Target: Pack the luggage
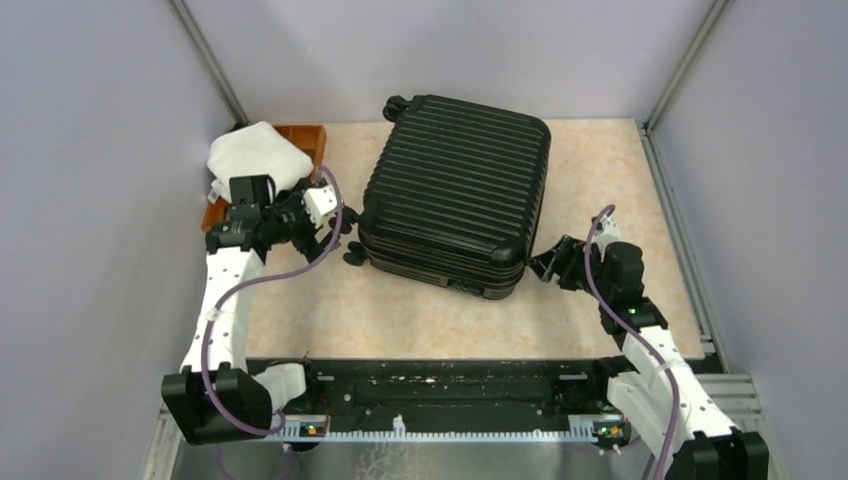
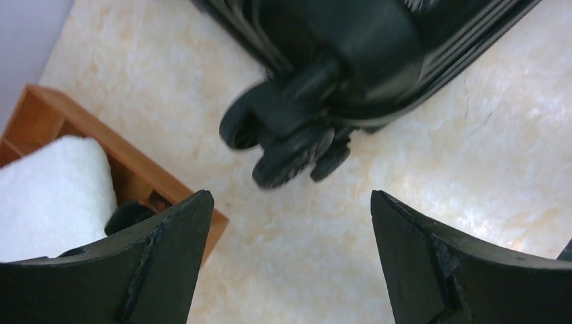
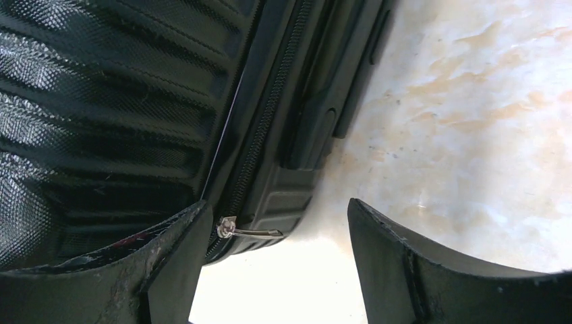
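The luggage (image 1: 455,190) is a black ribbed suitcase lying closed and flat in the middle of the table. My left gripper (image 1: 345,225) is open and empty beside its near left corner; the caster wheels (image 2: 290,152) show just ahead of the fingers (image 2: 168,263). My right gripper (image 1: 545,265) is open and empty at the near right corner. In the right wrist view the suitcase's zipper line (image 3: 260,135) runs down to a metal zipper pull (image 3: 246,231), which sticks out between my jaws, close to the left finger (image 3: 162,270).
A brown wooden tray (image 1: 300,140) at the back left holds a folded white towel (image 1: 258,155); both also show in the left wrist view, the tray (image 2: 81,125) and the towel (image 2: 54,196). Grey walls enclose the table on three sides.
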`<state>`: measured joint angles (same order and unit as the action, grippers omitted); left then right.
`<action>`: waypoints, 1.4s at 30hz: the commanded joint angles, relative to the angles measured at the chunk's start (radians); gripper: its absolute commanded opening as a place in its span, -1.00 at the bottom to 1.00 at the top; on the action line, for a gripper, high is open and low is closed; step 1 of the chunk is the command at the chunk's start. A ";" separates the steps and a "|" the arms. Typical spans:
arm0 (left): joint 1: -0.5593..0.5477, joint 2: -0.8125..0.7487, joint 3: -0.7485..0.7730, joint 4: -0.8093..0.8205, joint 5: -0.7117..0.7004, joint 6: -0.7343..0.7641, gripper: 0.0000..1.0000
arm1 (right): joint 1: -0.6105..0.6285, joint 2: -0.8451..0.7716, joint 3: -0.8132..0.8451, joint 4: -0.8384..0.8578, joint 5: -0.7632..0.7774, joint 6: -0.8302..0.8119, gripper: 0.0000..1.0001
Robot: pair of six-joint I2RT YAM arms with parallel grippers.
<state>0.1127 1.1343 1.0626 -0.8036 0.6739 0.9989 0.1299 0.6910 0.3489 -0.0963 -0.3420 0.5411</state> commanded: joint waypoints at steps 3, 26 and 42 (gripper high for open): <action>-0.087 0.086 0.080 0.050 0.107 -0.034 0.87 | 0.010 0.131 0.046 0.260 -0.203 0.084 0.50; -0.219 0.160 0.184 -0.010 -0.179 0.236 0.85 | 0.009 0.061 -0.038 0.293 -0.170 -0.076 0.48; -0.149 0.223 0.234 -0.039 -0.095 0.297 0.87 | 0.113 0.217 -0.108 0.533 -0.150 -0.189 0.43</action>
<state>-0.0334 1.3533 1.3178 -0.9253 0.5037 1.2598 0.1883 0.8593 0.2203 0.3313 -0.5369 0.4541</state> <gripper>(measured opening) 0.931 0.712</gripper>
